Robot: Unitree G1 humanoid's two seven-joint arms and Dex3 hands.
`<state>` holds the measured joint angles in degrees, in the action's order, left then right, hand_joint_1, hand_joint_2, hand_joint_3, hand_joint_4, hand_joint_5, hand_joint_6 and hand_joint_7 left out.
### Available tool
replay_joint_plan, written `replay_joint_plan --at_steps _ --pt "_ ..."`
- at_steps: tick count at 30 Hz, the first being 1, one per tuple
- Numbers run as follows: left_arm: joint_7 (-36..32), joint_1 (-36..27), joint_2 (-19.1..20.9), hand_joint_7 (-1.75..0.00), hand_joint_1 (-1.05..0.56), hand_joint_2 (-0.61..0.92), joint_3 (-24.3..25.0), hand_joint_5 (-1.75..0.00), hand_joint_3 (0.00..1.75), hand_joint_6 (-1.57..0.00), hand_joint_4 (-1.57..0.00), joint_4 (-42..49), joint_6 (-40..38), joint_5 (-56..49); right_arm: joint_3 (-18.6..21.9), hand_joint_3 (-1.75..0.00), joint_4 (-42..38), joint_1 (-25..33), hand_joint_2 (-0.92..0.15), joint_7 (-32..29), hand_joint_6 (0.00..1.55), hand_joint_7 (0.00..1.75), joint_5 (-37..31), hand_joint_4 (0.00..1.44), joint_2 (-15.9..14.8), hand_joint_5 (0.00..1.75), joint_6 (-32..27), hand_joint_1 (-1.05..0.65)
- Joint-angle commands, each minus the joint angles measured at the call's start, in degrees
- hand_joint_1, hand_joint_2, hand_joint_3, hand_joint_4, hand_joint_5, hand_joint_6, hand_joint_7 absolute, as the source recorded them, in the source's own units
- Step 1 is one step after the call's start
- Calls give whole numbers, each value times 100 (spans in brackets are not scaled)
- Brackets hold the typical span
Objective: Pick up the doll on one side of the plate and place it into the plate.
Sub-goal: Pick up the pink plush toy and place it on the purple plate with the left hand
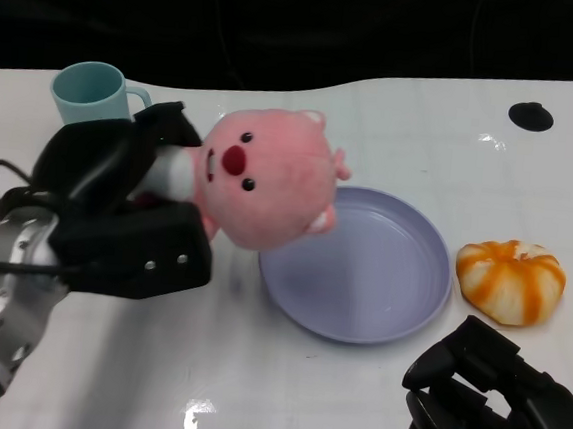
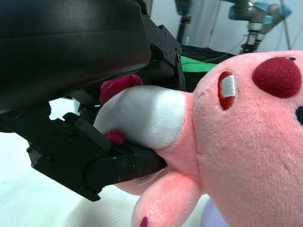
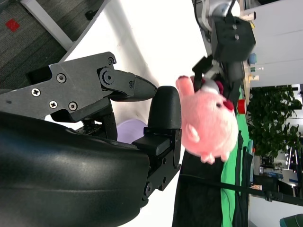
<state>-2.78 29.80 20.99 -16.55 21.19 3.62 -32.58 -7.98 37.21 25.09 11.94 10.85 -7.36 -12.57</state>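
Gripping the doll (image 1: 264, 180) by its white, muzzle-like end, our left hand (image 1: 131, 211) holds the pink plush lifted off the white table (image 1: 370, 403), with the doll's round body overlapping the far-left rim of the lilac plate (image 1: 362, 266) in the head view. The doll is tilted, its face with a red nose and dark eyes turned up toward our head camera. In the left wrist view, our black fingers (image 2: 118, 165) close from both sides on the white part of the doll (image 2: 246, 132), and a dark red patch shows between them. The right wrist view shows the same doll (image 3: 210, 125) hanging in the left hand (image 3: 227, 42), raised above the table surface (image 3: 142, 42). Our right hand (image 1: 496, 404) is held raised at the near right of the table, apart from the plate and holding nothing; its fingers (image 3: 128, 85) are parted in the right wrist view, with a small strip of the plate (image 3: 132, 130) visible between them. Just right of the plate sits an orange-and-white striped round object (image 1: 511, 281), near the rim but not touching it. A pale teal mug (image 1: 91, 92) stands at the far left, behind our left hand. A dark round spot (image 1: 530, 115) marks the table's far right edge.
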Motion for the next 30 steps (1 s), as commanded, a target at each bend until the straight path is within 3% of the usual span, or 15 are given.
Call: replay_joint_plan --at_steps 1,17,28,30 --pt "210 291 -191 -175 -22 45 -134 -175 106 -71 -92 55 -163 -72 -10 -56 109 53 -90 -32 49 158 -25 60 -49 172 -30 -34" --pt "276 1129 -1286 -175 -22 58 -861 -175 96 -72 -92 1310 -432 -392 -48 -58 -25 -7 -88 17 50 159 -124 60 -65 171 57 -35" --pt "208 1418 -1535 -175 -21 51 -1081 -175 93 -69 -88 1875 -310 -485 -92 -60 -19 28 -87 35 50 158 -166 60 -52 171 122 -36" --pt "257 1415 -1546 -147 -22 53 -1070 -175 79 -72 -87 1869 -283 -456 -86 -60 -2 28 -86 31 50 158 -164 60 -57 171 96 -36"
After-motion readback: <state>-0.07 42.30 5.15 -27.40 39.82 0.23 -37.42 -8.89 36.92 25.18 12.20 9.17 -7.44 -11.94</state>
